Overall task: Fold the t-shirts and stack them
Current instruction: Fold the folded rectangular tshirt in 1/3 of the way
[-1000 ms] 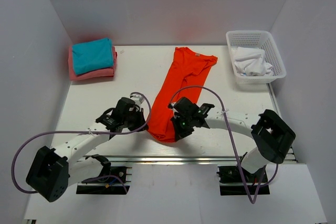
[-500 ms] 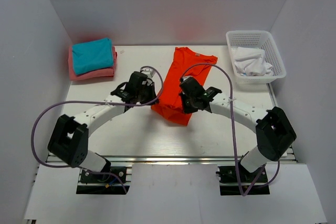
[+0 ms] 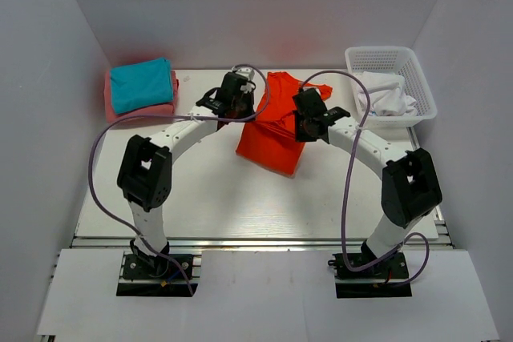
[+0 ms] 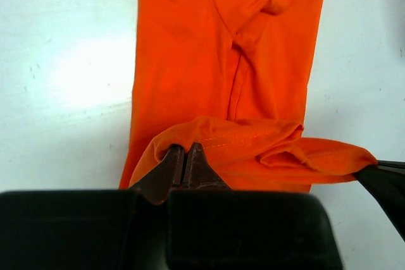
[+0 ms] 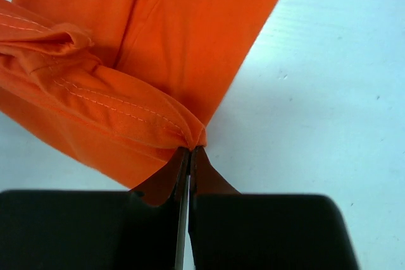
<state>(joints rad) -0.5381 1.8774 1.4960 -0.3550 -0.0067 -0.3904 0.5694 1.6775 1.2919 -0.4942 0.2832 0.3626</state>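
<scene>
The left pincer (image 4: 185, 156) sits at the lower centre of the left wrist view. Its 2 tips are pressed together on the stitched hem of the orange-red t-shirt (image 4: 253, 61). From that pinch the hem runs right as a bunched roll to the frame's right edge, where a dark tip meets its far end. Above the roll, the rest of the shirt lies flat, stretching to the top of the frame.

The right pincer (image 5: 190, 156) is at the lower centre of the right wrist view, also clamped on a corner of the same hem. The gathered seam spreads up and left from the tips. More of the shirt lies beneath it, up to the top of the frame.

In the top view the 2 pincers stand side by side in the upper middle. The shirt is between and below them, doubled over on itself, with its folded edge toward the frame's centre. Its upper end is partly hidden behind the pincers.

The white tabletop (image 3: 200, 190) is bare around the shirt. At upper left a folded teal t-shirt (image 3: 142, 84) lies on top of a folded pink t-shirt (image 3: 136, 112), well apart from the pincers. At upper right a white mesh basket (image 3: 383, 52) holds crumpled white t-shirts (image 3: 385, 95). Purple cables (image 3: 100, 150) loop over both arms, and the right one passes near the basket's left side.
</scene>
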